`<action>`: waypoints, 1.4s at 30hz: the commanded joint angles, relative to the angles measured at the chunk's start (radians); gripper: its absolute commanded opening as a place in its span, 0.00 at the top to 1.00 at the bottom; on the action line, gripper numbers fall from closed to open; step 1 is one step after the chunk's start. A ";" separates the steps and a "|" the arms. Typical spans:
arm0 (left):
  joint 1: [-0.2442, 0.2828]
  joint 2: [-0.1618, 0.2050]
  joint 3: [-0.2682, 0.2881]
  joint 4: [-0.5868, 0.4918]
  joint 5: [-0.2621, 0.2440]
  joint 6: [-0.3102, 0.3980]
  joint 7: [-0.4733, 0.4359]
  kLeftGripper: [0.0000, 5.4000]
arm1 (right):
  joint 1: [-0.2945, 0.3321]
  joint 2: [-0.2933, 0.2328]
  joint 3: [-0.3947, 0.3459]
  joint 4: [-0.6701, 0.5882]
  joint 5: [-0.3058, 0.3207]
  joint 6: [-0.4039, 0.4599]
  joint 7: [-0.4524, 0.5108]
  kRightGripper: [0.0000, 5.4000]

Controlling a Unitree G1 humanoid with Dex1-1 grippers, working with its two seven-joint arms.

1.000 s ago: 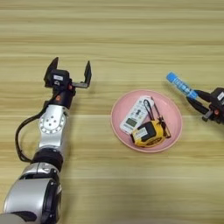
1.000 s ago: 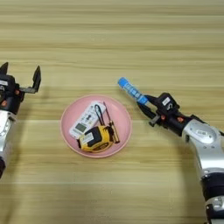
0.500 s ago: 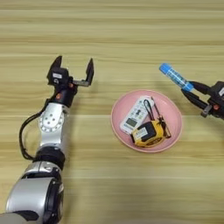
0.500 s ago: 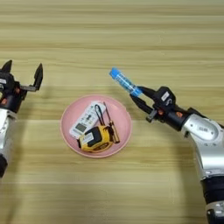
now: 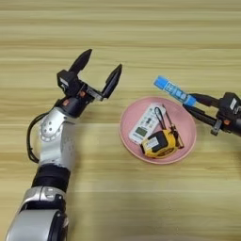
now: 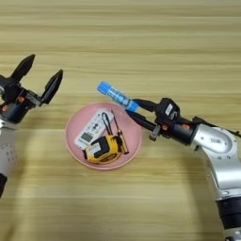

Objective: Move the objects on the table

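Where the picture is nearest to you, you see only bare table, a light-brown wooden top with plank lines running left to right; it fills both views, so nothing of the room shows.

A little further, the pink plate lies flat on the wood, between your two arms. In it, on the near side, sits the yellow-and-black tape measure. Just behind it, the white remote lies slanted, its small screen toward the near left. The black wrist strap curls beside the remote, on its right, and it touches the tape measure.

At the right side of the plate you find your right gripper. Its two black fingers are closed on the near end of the blue tube and pinch it there. The tube points away to the far left, and its free end stands out past the middle of the plate's far rim. I cannot tell how high it is above the plate.

On the left, your left gripper is well apart from the plate, over bare wood. Its fingers are spread wide and hold nothing, and the tips point to the far side.

Beyond both grippers there is only more wood, up to the top edge.
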 commanded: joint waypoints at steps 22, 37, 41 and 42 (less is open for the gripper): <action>0.157 0.001 -0.132 -0.343 -0.098 0.295 -0.170 0.00 | 0.047 0.011 0.071 -0.227 0.098 0.095 0.033 0.74; 0.173 -0.006 -0.147 -0.399 -0.202 0.464 -0.208 0.00 | 0.051 0.024 0.095 -0.257 0.128 0.090 0.039 0.74; 0.176 -0.009 -0.131 -0.402 -0.257 0.536 -0.215 0.00 | 0.050 0.028 0.092 -0.258 0.133 0.084 0.044 0.74; 0.175 -0.009 -0.128 -0.403 -0.267 0.552 -0.216 0.00 | 0.049 0.030 0.091 -0.258 0.135 0.083 0.045 0.74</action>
